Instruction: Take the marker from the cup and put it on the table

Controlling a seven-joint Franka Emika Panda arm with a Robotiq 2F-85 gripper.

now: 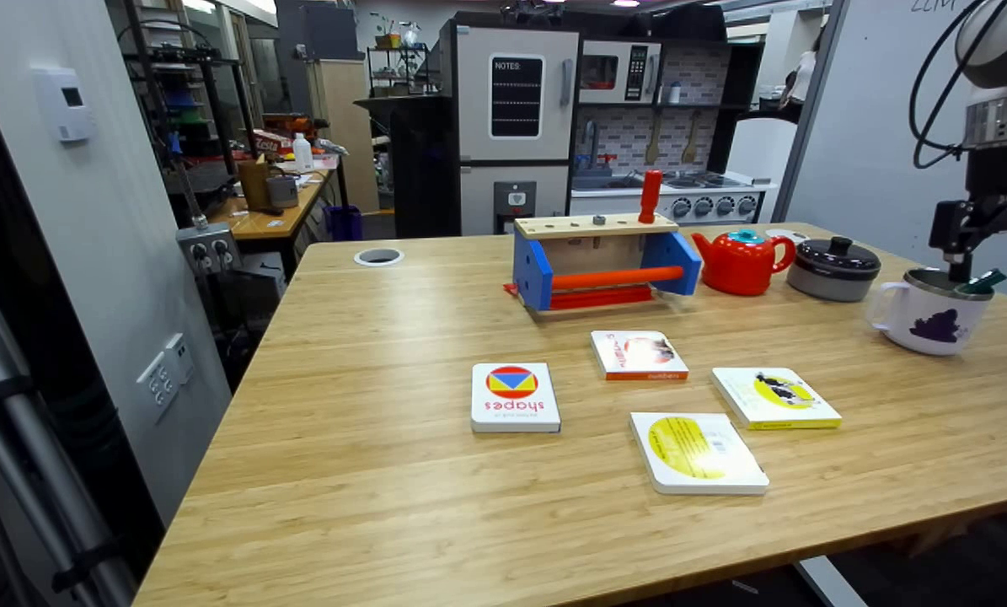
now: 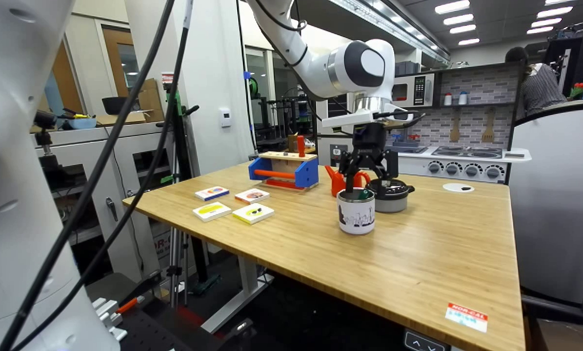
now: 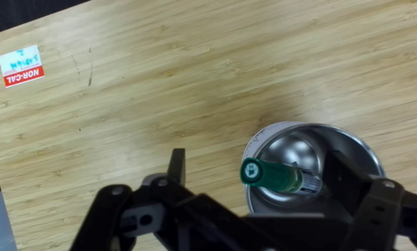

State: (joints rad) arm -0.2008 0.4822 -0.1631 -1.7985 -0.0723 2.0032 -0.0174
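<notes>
The white cup [image 1: 933,312] with a dark purple patch stands upright on the table [image 1: 368,421]. In the wrist view, the marker [image 3: 276,176] leans inside the cup [image 3: 258,141], its dark green cap resting over the rim and its labelled end down in the steel interior. My gripper [image 3: 256,160] is open above, straddling the cup wall. One of its fingers [image 3: 346,181] reaches into the cup's mouth, while the opposite one hangs outside. Between them, not visibly gripped, lies the marker's cap. Both exterior views show the marker [image 2: 364,194] poking above the rim.
Close behind the cup sits a dark-lidded grey pot [image 2: 392,202], with a red teapot [image 1: 741,263] beside it. Farther off stand a blue and red toy workbench [image 1: 604,265] and several small books [image 1: 699,453]. A sticker [image 3: 21,66] marks one table corner.
</notes>
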